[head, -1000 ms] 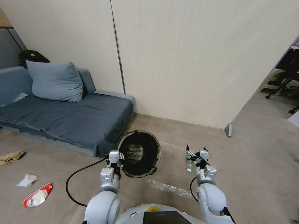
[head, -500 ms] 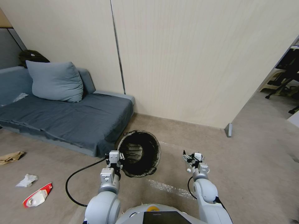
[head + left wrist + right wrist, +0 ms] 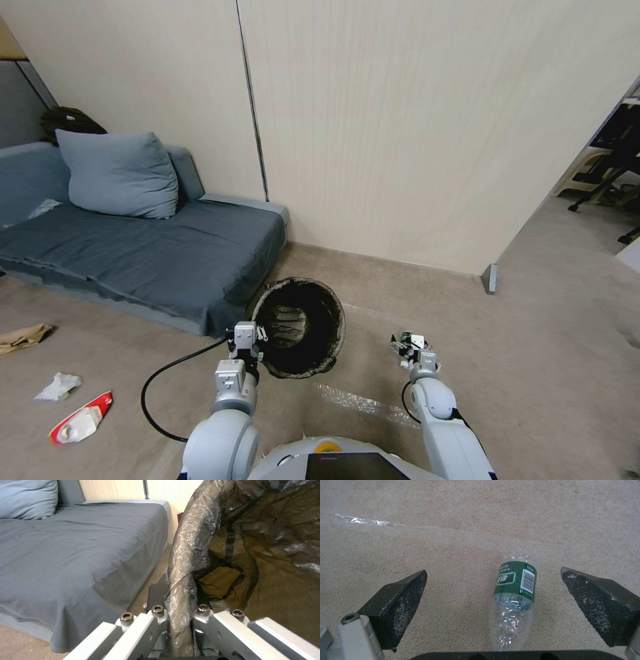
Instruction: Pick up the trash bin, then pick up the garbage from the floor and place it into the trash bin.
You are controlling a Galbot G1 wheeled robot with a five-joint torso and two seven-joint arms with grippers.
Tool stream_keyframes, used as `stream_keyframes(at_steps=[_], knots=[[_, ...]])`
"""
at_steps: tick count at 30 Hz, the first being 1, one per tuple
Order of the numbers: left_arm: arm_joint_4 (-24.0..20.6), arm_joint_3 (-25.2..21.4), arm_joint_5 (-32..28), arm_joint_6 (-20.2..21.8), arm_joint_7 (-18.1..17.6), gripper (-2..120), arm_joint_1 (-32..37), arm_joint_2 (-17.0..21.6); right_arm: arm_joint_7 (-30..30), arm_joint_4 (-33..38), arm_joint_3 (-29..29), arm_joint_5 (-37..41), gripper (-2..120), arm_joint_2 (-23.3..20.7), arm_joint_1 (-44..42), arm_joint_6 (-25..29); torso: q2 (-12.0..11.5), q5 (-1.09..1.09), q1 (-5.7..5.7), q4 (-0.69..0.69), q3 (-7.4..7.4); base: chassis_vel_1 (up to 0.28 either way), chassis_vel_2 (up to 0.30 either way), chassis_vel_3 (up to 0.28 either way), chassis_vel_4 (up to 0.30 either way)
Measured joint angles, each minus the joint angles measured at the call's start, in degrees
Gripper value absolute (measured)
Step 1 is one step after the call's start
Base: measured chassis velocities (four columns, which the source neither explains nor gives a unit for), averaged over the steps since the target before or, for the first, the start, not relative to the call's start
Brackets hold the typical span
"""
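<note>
The trash bin point(image 3: 300, 327), lined with a dark bag, hangs tilted in front of me beside the sofa. My left gripper point(image 3: 245, 337) is shut on its left rim, and the left wrist view shows the fingers point(image 3: 156, 611) clamped on the bag-covered rim point(image 3: 181, 580). My right gripper point(image 3: 410, 347) is low over the carpet and open. A small clear bottle point(image 3: 513, 597) with a green label lies between its two pads point(image 3: 406, 597), touching neither. Other garbage lies far left: a red-and-white wrapper point(image 3: 80, 419), a white tissue point(image 3: 59, 387) and brown paper point(image 3: 23, 337).
A grey sofa point(image 3: 147, 253) with a pillow point(image 3: 117, 175) stands left of the bin, against the wall point(image 3: 400, 133). A black cable point(image 3: 157, 387) loops in the air by my left arm. Clear plastic film point(image 3: 360, 402) lies between my arms. Chair legs point(image 3: 600, 187) show far right.
My right arm has dropped and reached down, bringing the open gripper low around the bottle on the carpet. The left gripper and the bin have stayed put.
</note>
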Motion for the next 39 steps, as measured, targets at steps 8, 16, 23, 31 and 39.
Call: stream_keyframes(at_steps=[8, 16, 23, 31, 39], knots=[[-0.01, -0.25, -0.08, -0.07, 0.00, 0, 0.15, 0.04, -1.22, -8.72, -0.13, -1.69, 100, -0.33, 3.61, 1.88, 0.00, 0.02, 0.00, 0.01, 0.00, 0.000, 0.000, 0.000, 0.000], [-0.12, -0.39, -0.07, -0.09, 0.00, 0, 0.44, 0.34, -1.39, -11.24, -0.11, -1.75, 100, -0.44, 4.95, 2.44, 0.00, 0.01, 0.00, -0.01, 0.00, 0.000, 0.000, 0.000, 0.000], [-0.30, -0.42, -0.03, -0.09, -0.01, 0, 0.57, 0.56, -2.02, -20.63, 0.29, -1.83, 97, -1.04, 10.56, 4.69, 0.00, 0.02, 0.00, 0.03, 0.00, 0.000, 0.000, 0.000, 0.000], [-0.32, -0.24, 0.41, -0.09, -0.02, 0, 0.96, 0.59, -2.92, -26.21, 1.19, -1.80, 69, -1.43, 12.41, 7.57, 0.00, 0.03, 0.00, 0.01, 0.00, 0.000, 0.000, 0.000, 0.000], [-0.42, -0.20, 0.47, -0.10, -0.02, 0, 1.08, 0.73, -3.48, -27.53, 1.53, -1.61, 39, -1.81, 12.88, 8.75, 0.00, 0.01, 0.00, 0.01, 0.00, 0.000, 0.000, 0.000, 0.000]])
